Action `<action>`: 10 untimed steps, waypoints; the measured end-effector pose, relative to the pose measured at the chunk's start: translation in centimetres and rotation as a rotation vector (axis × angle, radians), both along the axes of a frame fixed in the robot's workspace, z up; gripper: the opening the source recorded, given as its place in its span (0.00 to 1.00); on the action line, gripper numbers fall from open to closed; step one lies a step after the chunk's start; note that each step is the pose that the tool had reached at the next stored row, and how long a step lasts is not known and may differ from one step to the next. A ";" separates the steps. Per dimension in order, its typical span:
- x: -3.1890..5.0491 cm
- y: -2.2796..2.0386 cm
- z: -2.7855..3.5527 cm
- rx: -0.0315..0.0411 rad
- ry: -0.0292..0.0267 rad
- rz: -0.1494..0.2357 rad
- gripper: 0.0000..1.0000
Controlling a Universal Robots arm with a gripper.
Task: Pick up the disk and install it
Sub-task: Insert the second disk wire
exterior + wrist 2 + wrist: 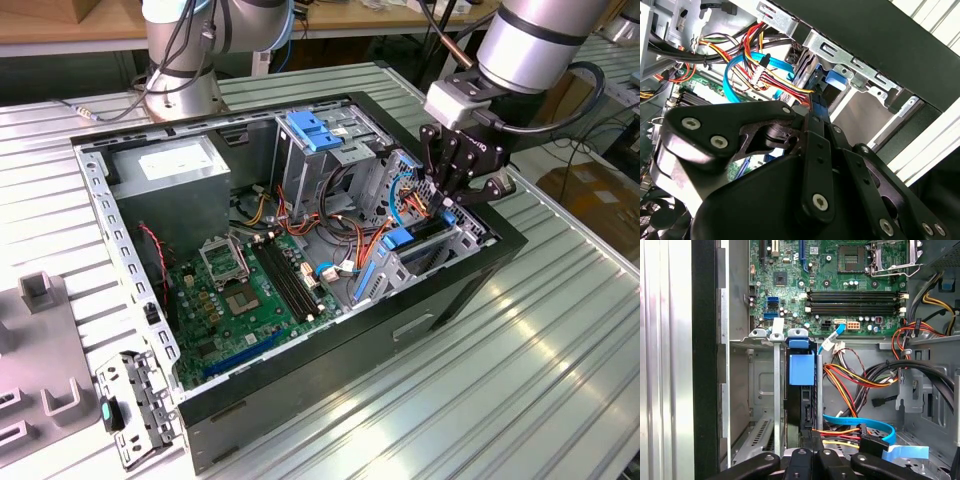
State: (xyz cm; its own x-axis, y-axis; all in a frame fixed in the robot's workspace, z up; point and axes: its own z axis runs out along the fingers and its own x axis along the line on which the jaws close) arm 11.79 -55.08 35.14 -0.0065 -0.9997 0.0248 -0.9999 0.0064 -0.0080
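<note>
Exterior view: on the ribbed bench (560, 380) lies the opened computer case (330, 380), and at its drive cage (440, 245) the gripper (452, 200) is shut beside the disk (802, 390), standing on edge in the cage slot.

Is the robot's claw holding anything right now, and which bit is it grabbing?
It doesn't look like it: the gripper seems shut beside the disk, which stands on edge in the drive cage. The jaws seem to be at its near end, but the contact itself is hidden.
</note>
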 end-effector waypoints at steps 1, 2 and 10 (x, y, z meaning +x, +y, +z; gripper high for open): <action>0.00 0.00 0.00 0.0000 0.0000 0.000 0.11; 0.00 0.00 0.00 0.0000 0.0000 0.000 0.11; -0.80 -0.01 0.00 0.0000 0.0000 0.000 0.11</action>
State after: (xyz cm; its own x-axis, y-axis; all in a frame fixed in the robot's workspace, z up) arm 10.99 -55.08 35.14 -0.0065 -0.9997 0.0247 -0.9999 0.0063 -0.0080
